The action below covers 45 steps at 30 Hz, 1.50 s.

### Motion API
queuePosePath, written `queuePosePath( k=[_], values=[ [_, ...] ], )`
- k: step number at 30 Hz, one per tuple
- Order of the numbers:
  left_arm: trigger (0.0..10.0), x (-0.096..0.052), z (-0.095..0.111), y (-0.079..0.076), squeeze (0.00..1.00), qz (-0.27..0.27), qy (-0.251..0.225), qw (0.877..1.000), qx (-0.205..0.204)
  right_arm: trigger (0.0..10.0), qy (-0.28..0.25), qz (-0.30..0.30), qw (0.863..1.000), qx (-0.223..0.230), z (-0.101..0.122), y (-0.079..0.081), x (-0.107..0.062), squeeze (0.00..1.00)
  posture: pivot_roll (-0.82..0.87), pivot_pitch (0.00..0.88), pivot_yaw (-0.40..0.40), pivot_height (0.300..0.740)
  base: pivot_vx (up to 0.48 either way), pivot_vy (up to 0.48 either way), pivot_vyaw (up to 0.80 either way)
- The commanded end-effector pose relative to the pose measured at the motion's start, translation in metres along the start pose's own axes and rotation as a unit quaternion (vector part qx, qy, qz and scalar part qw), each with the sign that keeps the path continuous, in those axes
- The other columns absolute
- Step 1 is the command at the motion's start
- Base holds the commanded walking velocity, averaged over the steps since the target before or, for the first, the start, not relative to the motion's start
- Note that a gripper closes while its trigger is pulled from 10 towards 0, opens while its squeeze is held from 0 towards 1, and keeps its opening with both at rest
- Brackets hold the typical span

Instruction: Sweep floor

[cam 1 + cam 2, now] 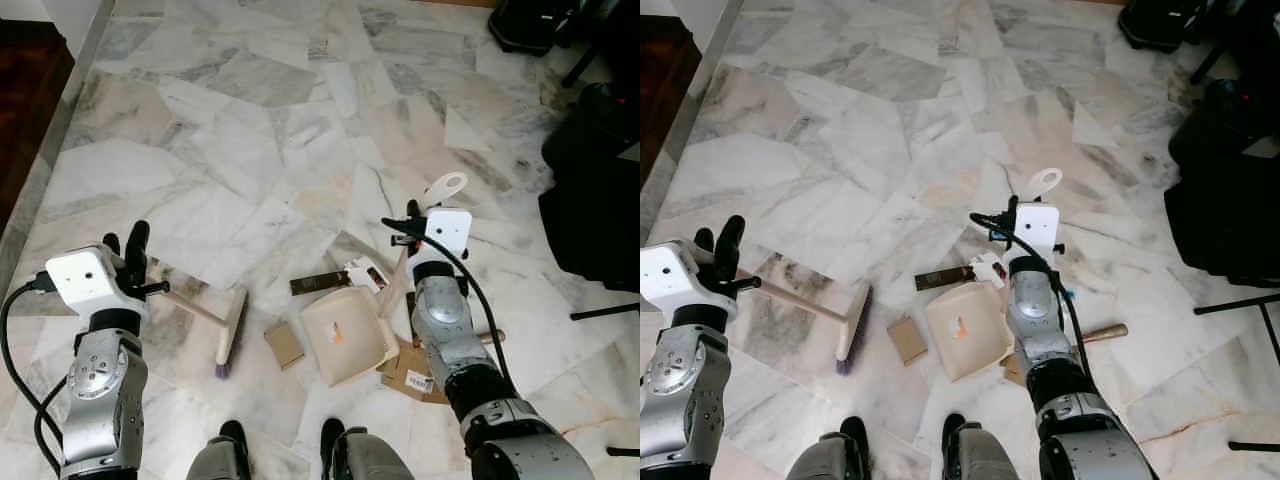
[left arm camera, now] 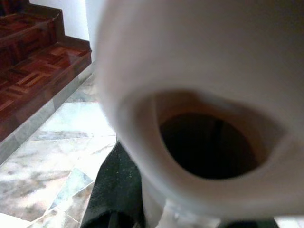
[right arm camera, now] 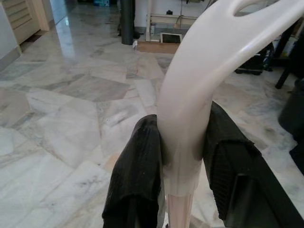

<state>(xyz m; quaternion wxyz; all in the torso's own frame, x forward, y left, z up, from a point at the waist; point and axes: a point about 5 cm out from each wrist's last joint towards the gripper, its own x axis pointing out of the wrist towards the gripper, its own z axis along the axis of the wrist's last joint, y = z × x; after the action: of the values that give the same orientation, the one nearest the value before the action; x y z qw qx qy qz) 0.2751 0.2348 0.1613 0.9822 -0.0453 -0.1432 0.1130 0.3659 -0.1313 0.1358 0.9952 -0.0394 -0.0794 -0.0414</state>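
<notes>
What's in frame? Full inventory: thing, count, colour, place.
broom: 1, cream head with purplish bristles, on the floor left of the dustpan, handle in the left gripper
dustpan: 1, cream, on the floor ahead of the feet, its handle in the right gripper
cardboard pieces: several, brown, on the floor around the dustpan
dark strip: 1, dark brown, beyond the dustpan
marble floor: white-grey
wooden step: dark red-brown, far left
black items: several, far right
left gripper: 1, black fingers
right gripper: 1, black fingers clamping the handle
feet: 2, black, bottom centre
</notes>
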Motion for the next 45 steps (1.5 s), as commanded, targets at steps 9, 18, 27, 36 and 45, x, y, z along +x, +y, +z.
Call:
queuePosePath(
  k=[9,18,27,36,45],
  values=[
    [10.0,-0.002,0.002,-0.001,0.0,-0.004,-0.013,1.0,0.013,10.0,-0.005,0.003,1.0,-0.003,0.0,0.003,-0.001,0.0,0.04,0.311,-0.113,0.74,0.0,0.0,0.0],
    [10.0,-0.001,0.0,-0.005,0.0,-0.009,-0.011,1.0,0.021,10.0,0.027,0.015,0.999,-0.014,-0.018,0.006,-0.01,0.0,0.05,0.327,-0.11,0.74,0.0,0.0,0.0],
    [10.0,-0.003,-0.009,-0.009,0.0,-0.015,0.003,0.999,0.03,10.0,0.037,0.018,0.999,-0.017,-0.023,0.007,-0.013,0.0,0.04,0.333,-0.108,0.74,0.0,0.0,0.0],
    [10.0,-0.007,-0.036,-0.016,0.0,-0.038,0.078,0.996,0.02,10.0,0.042,0.018,0.999,-0.019,-0.026,0.007,-0.014,0.0,0.04,0.341,-0.104,0.74,0.0,0.0,0.0],
    [10.0,-0.011,-0.046,-0.02,0.0,-0.049,0.151,0.987,-0.011,10.0,0.045,0.013,0.999,-0.021,-0.027,0.004,-0.013,0.0,0.04,0.34,-0.102,0.74,0.0,0.0,0.0]
  ],
)
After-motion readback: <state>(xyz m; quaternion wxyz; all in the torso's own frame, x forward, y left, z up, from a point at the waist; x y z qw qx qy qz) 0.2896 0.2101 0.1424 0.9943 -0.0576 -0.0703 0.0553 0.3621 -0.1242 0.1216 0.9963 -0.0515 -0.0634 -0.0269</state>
